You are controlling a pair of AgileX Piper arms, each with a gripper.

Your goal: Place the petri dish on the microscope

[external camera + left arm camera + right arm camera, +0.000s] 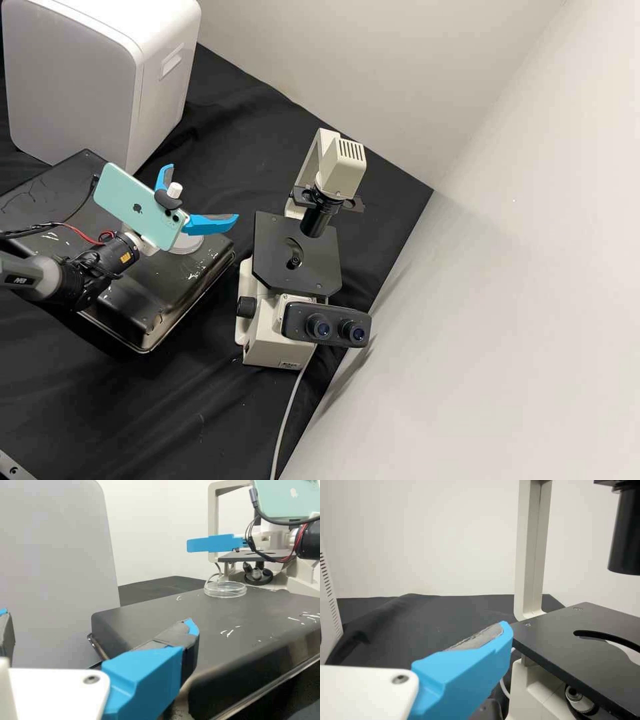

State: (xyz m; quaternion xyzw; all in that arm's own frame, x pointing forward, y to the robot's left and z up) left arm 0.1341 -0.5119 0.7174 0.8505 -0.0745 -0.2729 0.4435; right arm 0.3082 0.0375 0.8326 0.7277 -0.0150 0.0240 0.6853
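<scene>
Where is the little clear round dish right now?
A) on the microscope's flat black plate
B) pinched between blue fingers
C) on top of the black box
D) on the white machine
C: the petri dish sits flat on top of the black box, beside the microscope, not on its stage.

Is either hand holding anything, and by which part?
Nothing is held. The open right hand hangs above the dish on the black box; the left hand is open and empty.
</scene>
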